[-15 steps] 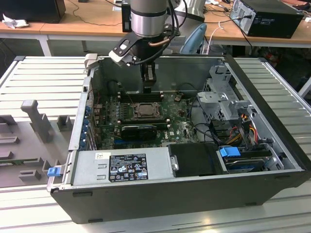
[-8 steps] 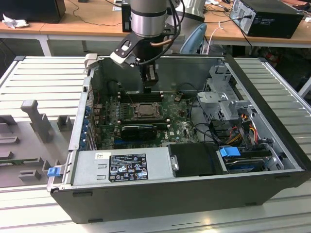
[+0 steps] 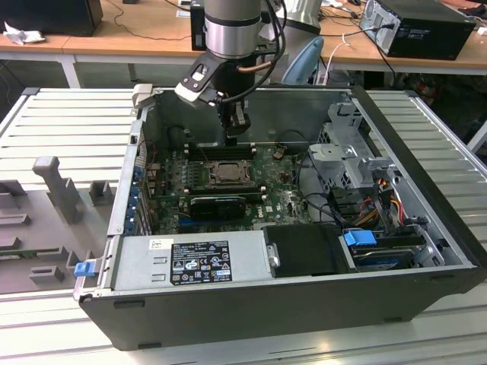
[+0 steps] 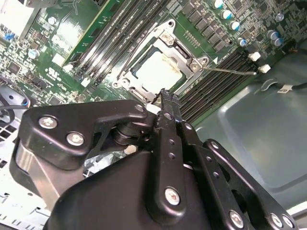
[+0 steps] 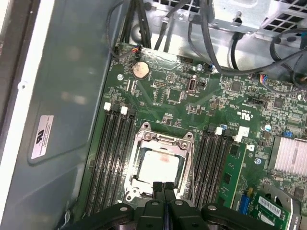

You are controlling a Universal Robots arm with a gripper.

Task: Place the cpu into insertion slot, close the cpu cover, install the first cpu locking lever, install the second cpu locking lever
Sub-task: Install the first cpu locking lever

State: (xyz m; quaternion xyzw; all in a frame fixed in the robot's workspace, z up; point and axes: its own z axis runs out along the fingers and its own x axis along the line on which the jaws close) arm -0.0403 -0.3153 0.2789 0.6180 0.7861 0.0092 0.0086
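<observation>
The cpu point(image 5: 160, 165) lies pale and flat in the insertion slot point(image 3: 226, 173) on the green motherboard. The silver cpu cover point(image 5: 163, 140) lies down around it, framing the chip point(image 4: 158, 72) in its window. My gripper point(image 5: 163, 187) is shut with nothing between its fingertips, which line up with the socket's edge. In the exterior view the gripper point(image 3: 234, 135) hangs a little above the socket's far side. A thin metal lever point(image 4: 230, 71) sticks out from one socket corner across the memory slots. I cannot tell whether the fingertips touch the cover.
Long black memory slots point(image 5: 112, 158) flank the socket on both sides. A long black card point(image 3: 219, 205) lies in front of it. The power supply point(image 3: 194, 258), the drive cage point(image 3: 350, 152) with cables point(image 3: 380, 201) and the case walls point(image 3: 144, 129) hem in the board.
</observation>
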